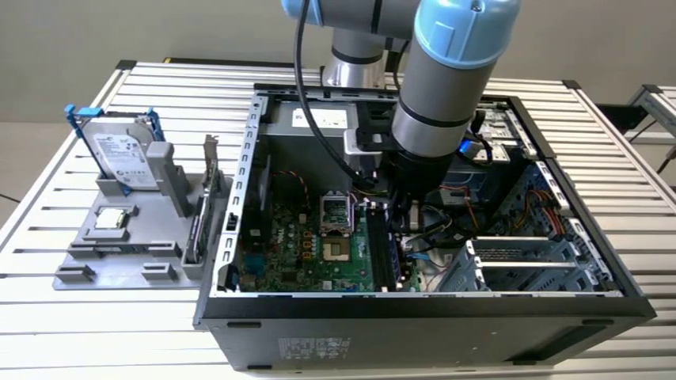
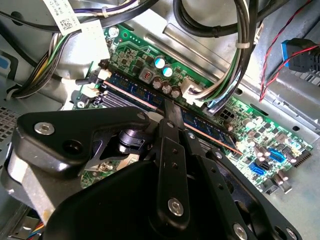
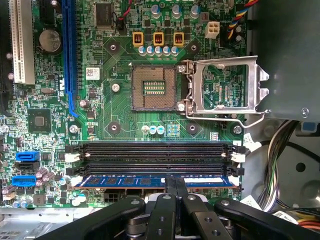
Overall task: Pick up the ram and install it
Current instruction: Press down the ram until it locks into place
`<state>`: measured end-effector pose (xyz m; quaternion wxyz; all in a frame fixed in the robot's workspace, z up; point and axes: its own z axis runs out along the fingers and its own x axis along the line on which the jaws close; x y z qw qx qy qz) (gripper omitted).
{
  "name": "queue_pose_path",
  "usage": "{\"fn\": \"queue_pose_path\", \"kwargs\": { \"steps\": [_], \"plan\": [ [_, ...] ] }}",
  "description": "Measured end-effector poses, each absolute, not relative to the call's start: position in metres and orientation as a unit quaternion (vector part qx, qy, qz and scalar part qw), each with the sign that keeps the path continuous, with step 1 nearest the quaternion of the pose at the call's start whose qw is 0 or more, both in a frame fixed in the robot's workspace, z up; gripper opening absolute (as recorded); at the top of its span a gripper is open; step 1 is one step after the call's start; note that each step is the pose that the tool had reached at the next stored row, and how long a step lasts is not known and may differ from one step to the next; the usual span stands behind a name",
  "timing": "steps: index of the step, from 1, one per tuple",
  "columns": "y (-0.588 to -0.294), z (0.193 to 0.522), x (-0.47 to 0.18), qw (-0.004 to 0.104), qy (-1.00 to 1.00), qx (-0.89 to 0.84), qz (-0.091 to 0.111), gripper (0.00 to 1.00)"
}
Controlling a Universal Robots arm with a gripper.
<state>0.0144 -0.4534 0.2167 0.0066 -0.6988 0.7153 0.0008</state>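
The ram (image 3: 125,180) is a long blue-green stick that sits edge-up in the memory slot nearest my gripper (image 3: 176,186) on the motherboard (image 3: 115,115). The two black fingers are shut on the stick's middle. In the second wrist view the ram (image 2: 135,91) runs diagonally across the board, with the gripper (image 2: 171,111) clamped over its top edge. In the exterior view the arm reaches down into the open computer case (image 1: 423,317), and the gripper (image 1: 404,226) is low over the ram (image 1: 395,255) at the slots beside the processor socket (image 1: 336,212).
Two empty black memory slots (image 3: 155,148) lie beside the ram, and the socket's metal frame (image 3: 222,85) stands open. Cable bundles (image 2: 235,65) hang close to the fingers. Outside the case a grey fixture (image 1: 116,253) holds a hard drive (image 1: 119,150) and an upright expansion card (image 1: 206,214).
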Motion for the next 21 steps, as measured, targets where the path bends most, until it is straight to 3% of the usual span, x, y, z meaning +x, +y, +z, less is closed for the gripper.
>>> {"fn": "queue_pose_path", "kwargs": {
  "steps": [21],
  "plan": [
    [-0.453,0.238,0.014,0.007,0.715,-0.699,0.001,0.00]
  ]
}}
